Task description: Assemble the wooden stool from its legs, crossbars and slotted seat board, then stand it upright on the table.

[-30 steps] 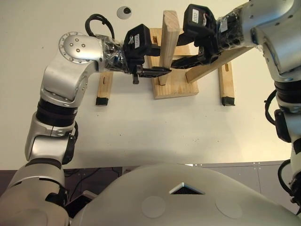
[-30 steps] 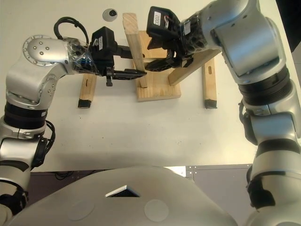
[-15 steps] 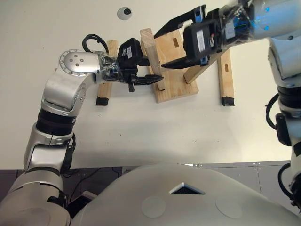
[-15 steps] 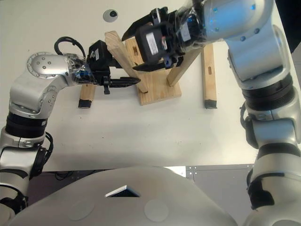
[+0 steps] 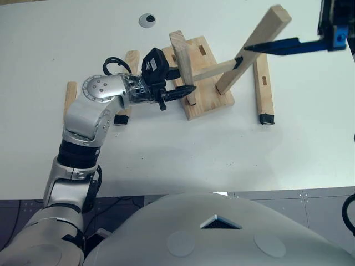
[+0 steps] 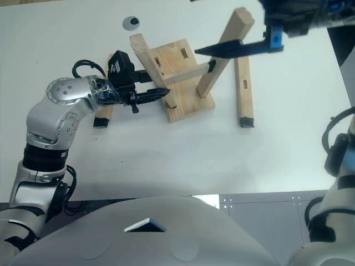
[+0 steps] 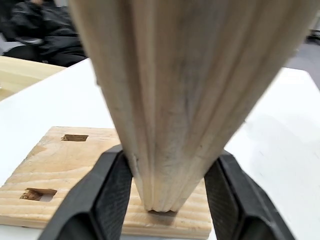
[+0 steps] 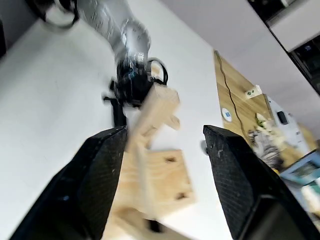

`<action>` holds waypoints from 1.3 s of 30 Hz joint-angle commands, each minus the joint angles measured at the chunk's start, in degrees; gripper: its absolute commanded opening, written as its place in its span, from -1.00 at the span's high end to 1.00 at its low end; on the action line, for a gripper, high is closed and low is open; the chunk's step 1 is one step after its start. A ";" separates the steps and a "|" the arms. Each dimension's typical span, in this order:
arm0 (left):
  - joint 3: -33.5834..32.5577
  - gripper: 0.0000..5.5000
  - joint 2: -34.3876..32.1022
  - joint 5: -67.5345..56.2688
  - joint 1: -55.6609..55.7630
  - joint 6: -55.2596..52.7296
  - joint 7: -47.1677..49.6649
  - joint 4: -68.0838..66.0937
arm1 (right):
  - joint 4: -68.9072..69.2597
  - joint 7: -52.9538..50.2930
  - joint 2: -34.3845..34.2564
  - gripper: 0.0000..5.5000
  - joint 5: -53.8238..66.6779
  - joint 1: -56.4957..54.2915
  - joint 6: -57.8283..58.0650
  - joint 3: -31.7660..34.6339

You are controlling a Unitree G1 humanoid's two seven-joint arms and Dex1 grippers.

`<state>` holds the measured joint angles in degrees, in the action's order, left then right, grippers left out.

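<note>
The slotted seat board (image 5: 209, 102) lies flat on the white table. A wooden leg (image 5: 180, 52) stands on it, and my left gripper (image 5: 180, 92) is shut on the leg partway up, well above the board; its fingers (image 7: 107, 192) press both sides of the leg. A crossbar (image 5: 213, 67) runs from this leg to a second leg (image 5: 252, 47) that leans at the board's right edge. My right gripper (image 8: 164, 131) is open, high above and to the right of the stool; one finger (image 5: 277, 46) crosses in front of the leaning leg.
A loose slotted leg (image 5: 264, 83) lies right of the board. Another leg (image 5: 128, 61) lies left of it, partly under my left arm, and a short wooden piece (image 5: 69, 93) lies farther left. A small round object (image 5: 147, 20) sits at the back.
My right gripper has risen up and to the right. The left gripper keeps its hold on the leg. The head view has hardly shifted.
</note>
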<state>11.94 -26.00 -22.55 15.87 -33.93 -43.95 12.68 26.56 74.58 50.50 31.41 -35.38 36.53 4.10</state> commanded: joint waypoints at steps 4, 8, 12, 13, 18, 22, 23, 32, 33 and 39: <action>0.46 0.27 4.26 -3.39 -1.55 -8.91 3.81 -0.10 | 5.63 -28.83 -17.24 -0.02 -7.42 30.67 1.28 -8.00; -0.66 0.08 1.60 -5.91 -0.91 -9.44 -0.84 1.34 | -0.84 -40.38 -27.39 -0.02 -16.98 35.56 -5.97 -18.10; -2.07 -0.20 -0.92 -6.81 1.51 -9.89 -3.64 -0.39 | -6.68 -46.41 -32.41 -0.02 -22.70 34.77 -9.13 -23.22; -2.05 -0.25 -1.10 -6.74 1.84 -9.82 -4.01 -0.80 | -8.11 -47.30 -33.27 -0.02 -23.52 34.15 -9.55 -23.69; -1.72 -0.52 -3.37 -8.72 0.54 -10.51 -8.25 1.05 | -12.99 -48.70 -35.46 0.21 -25.99 32.65 -12.06 -25.08; -2.75 -0.69 -11.75 -8.38 0.42 -6.73 -19.03 -1.70 | -15.09 -48.69 -35.62 0.41 -26.29 32.67 -14.80 -24.77; -3.56 -0.69 -13.77 -8.58 0.82 -5.58 -21.91 -2.91 | -15.25 -48.18 -35.47 0.44 -26.07 32.85 -15.83 -24.57; -5.70 -0.69 -10.74 -2.14 11.12 5.59 -21.46 -21.54 | -18.68 -24.40 -16.50 0.63 -24.10 39.86 -37.08 -22.24; -6.09 -0.69 -9.05 -1.73 12.26 6.56 -19.89 -23.02 | -20.48 -21.29 -13.87 0.63 -24.17 39.67 -40.31 -21.55; -3.41 -0.69 0.22 7.44 22.31 17.01 -10.59 -43.12 | -28.81 -7.51 -6.24 0.63 -22.08 34.21 -50.73 -20.21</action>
<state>7.09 -28.53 -19.16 34.06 -20.81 -58.34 -23.10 1.90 63.84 41.64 12.00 0.36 -13.80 -15.21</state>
